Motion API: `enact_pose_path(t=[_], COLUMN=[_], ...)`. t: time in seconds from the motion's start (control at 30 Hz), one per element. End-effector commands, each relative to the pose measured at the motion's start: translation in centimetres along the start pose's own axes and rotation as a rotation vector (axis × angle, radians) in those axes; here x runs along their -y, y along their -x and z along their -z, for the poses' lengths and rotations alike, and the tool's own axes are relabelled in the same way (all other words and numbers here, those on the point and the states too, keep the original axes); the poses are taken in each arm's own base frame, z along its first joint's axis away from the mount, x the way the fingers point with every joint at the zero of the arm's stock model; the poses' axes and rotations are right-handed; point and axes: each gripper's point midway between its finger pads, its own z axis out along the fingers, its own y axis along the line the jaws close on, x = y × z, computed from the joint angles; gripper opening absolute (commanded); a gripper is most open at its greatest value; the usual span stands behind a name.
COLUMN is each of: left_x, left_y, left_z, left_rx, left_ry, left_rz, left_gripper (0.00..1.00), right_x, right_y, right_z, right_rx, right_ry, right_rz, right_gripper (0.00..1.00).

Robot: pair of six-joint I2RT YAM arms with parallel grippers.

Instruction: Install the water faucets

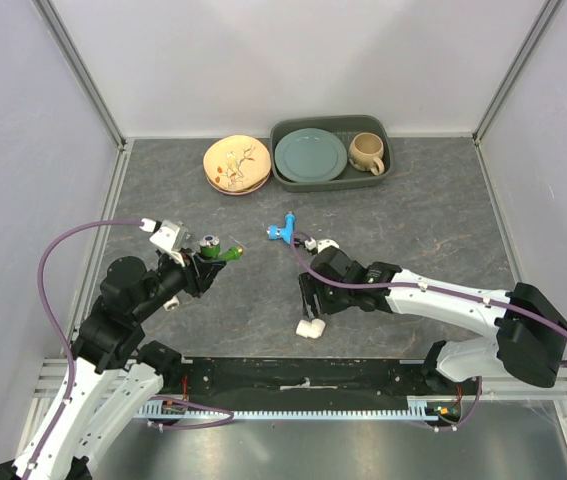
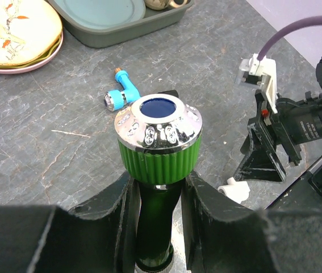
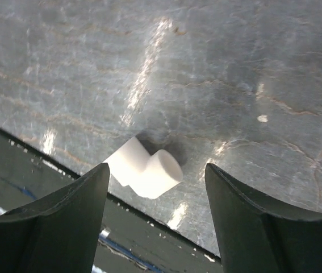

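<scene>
My left gripper (image 1: 206,266) is shut on the bright green faucet (image 1: 225,252) and holds it off the table. In the left wrist view the jaws (image 2: 158,199) clamp its dark green stem below the ribbed green knob with a chrome cap (image 2: 158,133). The light blue faucet (image 1: 283,231) lies on the table between the arms and also shows in the left wrist view (image 2: 122,96). My right gripper (image 1: 310,305) is open and empty, its fingers (image 3: 75,216) straddling a white elbow fitting (image 3: 143,168) from above without touching it.
The white elbow (image 1: 310,328) lies close to the table's near edge, with the dark base rail (image 1: 303,375) just beyond. At the back stand stacked patterned plates (image 1: 236,163) and a grey-green tray (image 1: 331,122) holding a teal plate and a beige mug (image 1: 366,152).
</scene>
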Motion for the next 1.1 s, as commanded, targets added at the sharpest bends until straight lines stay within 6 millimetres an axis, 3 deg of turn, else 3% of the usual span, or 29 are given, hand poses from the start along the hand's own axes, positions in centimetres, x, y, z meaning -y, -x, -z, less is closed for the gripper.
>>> enact_pose_path(t=[0.0,0.23,0.37,0.6,0.8,1.07], left_x=[0.2,0.2,0.2,0.1,0.1,0.1], left_y=[0.8,0.9,0.7,0.8,0.7,0.6], left_z=[0.2,0.2,0.1,0.1,0.0,0.0], left_rx=[0.034,0.037,0.031,0.031,0.026,0.024], left_ry=[-0.014,-0.015,-0.015,-0.009,-0.011,-0.014], left_rz=[-0.038,-0.039,-0.037,-0.037,-0.036,-0.035], left_gripper=[0.02,0.02,0.02,0.02,0.02,0.02], right_x=[-1.8,-1.6,-1.0,-2.0,-2.0,1.3], right_y=[-1.9,-2.5,-3.0,-4.5,-4.5,-1.9], right_z=[0.8,0.7,-0.4,-2.0,-2.8,-3.7], right_rx=[-0.085,-0.087,-0.116,-0.169,-0.158,-0.058], right_ry=[0.13,0.118,0.084,0.105,0.088,-0.142], right_rz=[0.123,0.275,0.324,0.412,0.426,0.414], right_gripper=[0.77,0.82,0.82,0.81,0.7,0.46])
